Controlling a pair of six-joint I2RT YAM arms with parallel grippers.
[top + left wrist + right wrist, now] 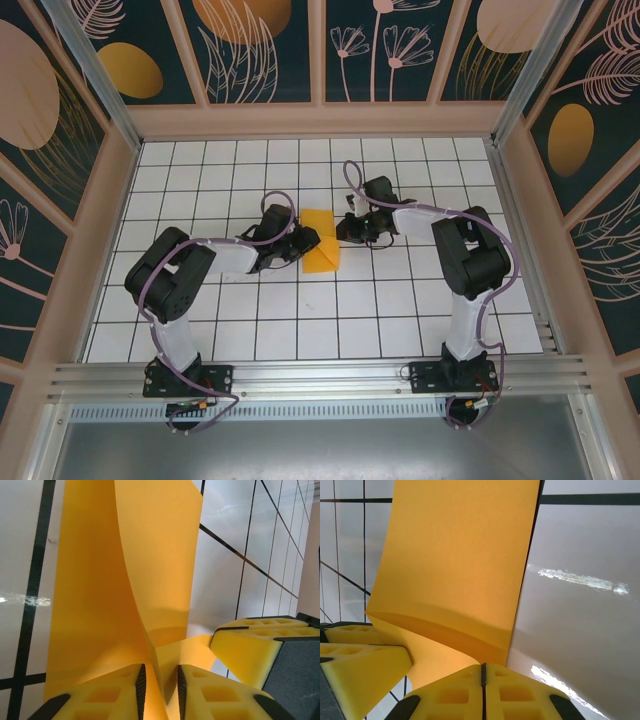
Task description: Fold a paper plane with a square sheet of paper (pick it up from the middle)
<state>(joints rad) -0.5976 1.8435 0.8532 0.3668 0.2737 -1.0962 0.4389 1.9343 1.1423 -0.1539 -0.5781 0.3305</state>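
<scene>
Top external view: the square sheet of paper [322,245] sits near the middle of the table [300,330], partly lifted and curled between the two arms. The left gripper [295,245] is at its left edge and the right gripper [345,232] at its right.

In the right wrist view, the right gripper [482,685] has its jaws closed flat on an edge of the sheet. In the left wrist view, the left gripper [161,690] has its jaws narrowly apart with a bend of paper running between them. I cannot tell if it is pinched firmly.

This looks like an early fold, with one half being brought over the other. The next move likely calls for a secure left hold, then lining up the edges before pressing a crease.
</scene>
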